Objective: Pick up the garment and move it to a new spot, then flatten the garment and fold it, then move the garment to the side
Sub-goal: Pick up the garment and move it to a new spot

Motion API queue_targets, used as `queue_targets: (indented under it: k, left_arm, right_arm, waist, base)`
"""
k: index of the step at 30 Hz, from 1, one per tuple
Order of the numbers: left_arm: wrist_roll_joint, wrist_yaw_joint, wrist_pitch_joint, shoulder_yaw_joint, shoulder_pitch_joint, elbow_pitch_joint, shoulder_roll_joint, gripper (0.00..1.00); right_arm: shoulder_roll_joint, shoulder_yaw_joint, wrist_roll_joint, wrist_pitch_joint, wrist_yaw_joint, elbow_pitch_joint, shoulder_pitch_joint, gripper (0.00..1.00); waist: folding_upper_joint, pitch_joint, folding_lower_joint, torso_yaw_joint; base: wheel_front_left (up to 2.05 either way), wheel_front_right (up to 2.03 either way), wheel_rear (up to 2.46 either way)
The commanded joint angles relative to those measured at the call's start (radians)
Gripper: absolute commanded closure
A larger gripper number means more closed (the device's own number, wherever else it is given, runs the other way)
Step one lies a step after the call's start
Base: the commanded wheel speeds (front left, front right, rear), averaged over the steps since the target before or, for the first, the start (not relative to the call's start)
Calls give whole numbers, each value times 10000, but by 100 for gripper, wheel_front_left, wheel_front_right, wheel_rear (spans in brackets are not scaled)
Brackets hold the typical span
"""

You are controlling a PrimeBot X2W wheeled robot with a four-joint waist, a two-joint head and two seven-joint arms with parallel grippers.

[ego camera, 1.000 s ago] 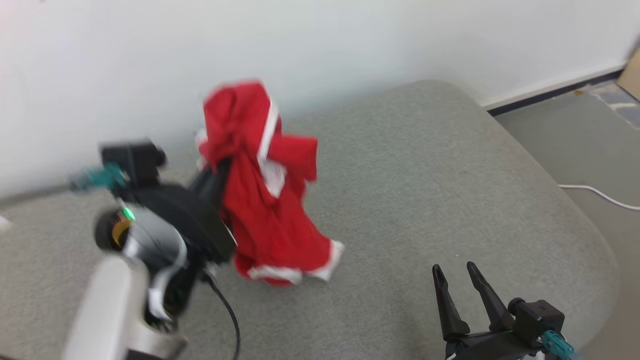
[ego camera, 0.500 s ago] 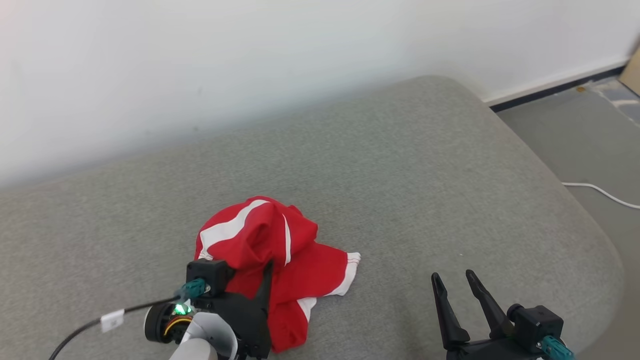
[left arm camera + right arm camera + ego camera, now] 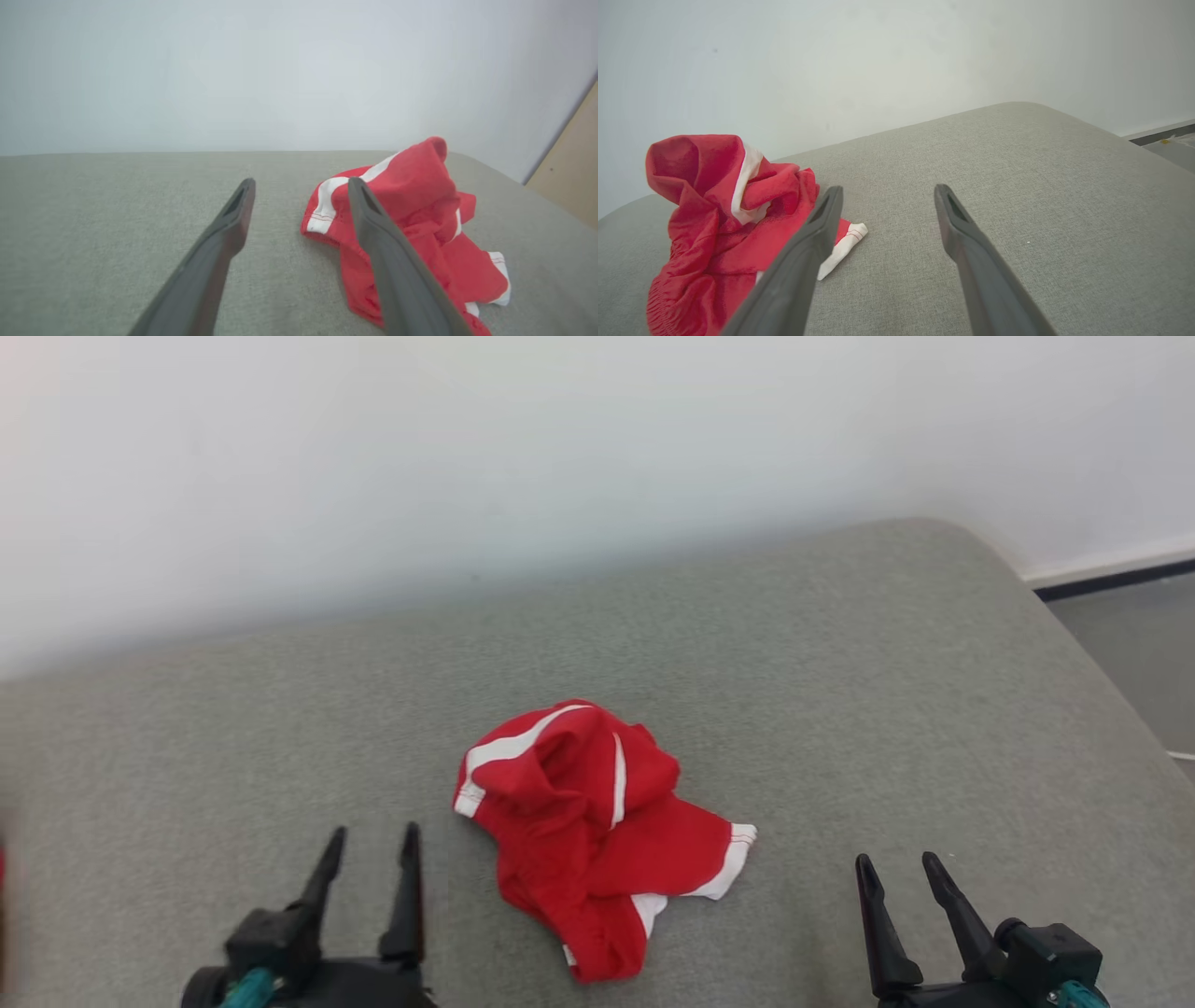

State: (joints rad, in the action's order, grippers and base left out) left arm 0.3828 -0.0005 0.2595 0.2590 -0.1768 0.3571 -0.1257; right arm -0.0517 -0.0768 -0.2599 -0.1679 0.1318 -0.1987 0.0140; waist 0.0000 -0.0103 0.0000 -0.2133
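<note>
Left gripper [image 3: 373, 829] and right gripper [image 3: 894, 859] spread wide, both empty!
Red garment [image 3: 588, 840] with white trim lies crumpled in a heap on the grey cushion [image 3: 840, 663], between the two grippers near the front edge. Left gripper stands just beside its left side, right gripper farther off to its right, and neither one touches the cloth. A pale wall [image 3: 560, 448] rises behind.

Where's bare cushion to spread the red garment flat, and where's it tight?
Bare cushion runs from the garment right to the rounded edge, and behind it to the wall. Its left is bare. Tightest: the front, between left gripper and right gripper.
</note>
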Motion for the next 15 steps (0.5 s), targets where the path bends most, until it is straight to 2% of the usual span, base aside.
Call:
queue_targets:
  k: [1,5,10,15]
  left_arm:
    - [-130,113,69,-339,309,-435,-36,0]
    - [-538,305,60,-1374,1159,-1490,83,0]
    - [-891,15,61,-2143,1883,-1823,258,0]
    - [-1301,-254,64,-2578,2398,-1524,326,0]
  right_arm:
    - [-81,47,77,-50,-21,65,99,0]
    - [-228,169,69,-110,-21,146,136,0]
    - [-552,216,-68,-241,-21,18,219,0]
    - [-838,44,-199,-398,-21,-181,302,0]
  waist:
    - [0,-148,0,584]
    - [0,-226,0,1053]
    - [0,-385,0,1523]
    - [0,-549,0,1799]
  base:
    - [0,0,0]
    - [0,0,0]
    - [0,0,0]
    - [0,0,0]
